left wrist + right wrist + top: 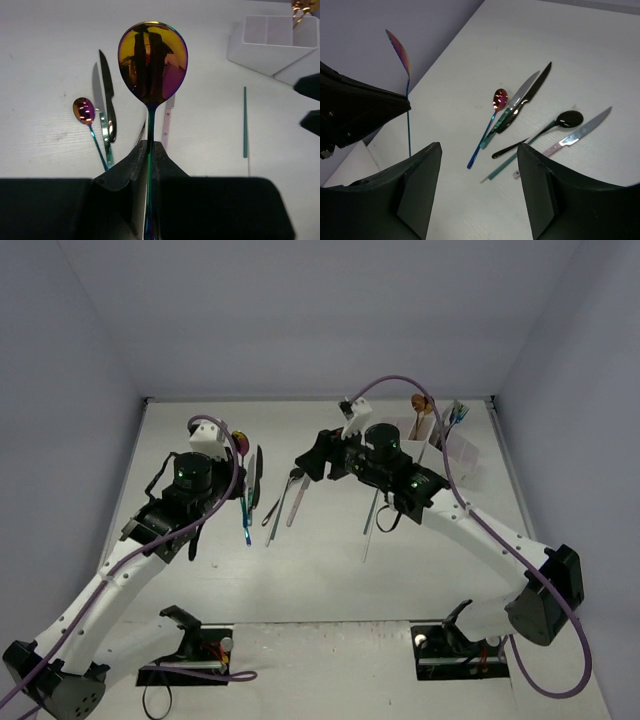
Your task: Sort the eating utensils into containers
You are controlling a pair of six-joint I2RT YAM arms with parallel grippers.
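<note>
White tabletop enclosed by pale lavender walls. The left gripper has its fingers pressed on the slim handle of a large iridescent spoon, which is lifted clear of the surface with its bowl straight ahead of the fingertips. The right gripper is spread wide and empty, its fingers hanging above the loose pile.

Beyond and left of the left fingertips lie a small iridescent spoon, a black knife and a silver knife, close together. A teal stick lies to their right. Ahead of the right fingers lie a black spoon and a pink-handled knife.

The containers stand far ahead and right of the left fingertips. Two gold utensils and several others already stand in them. Judged progress: early, with one spoon in transit and most utensils unsorted on the table.
</note>
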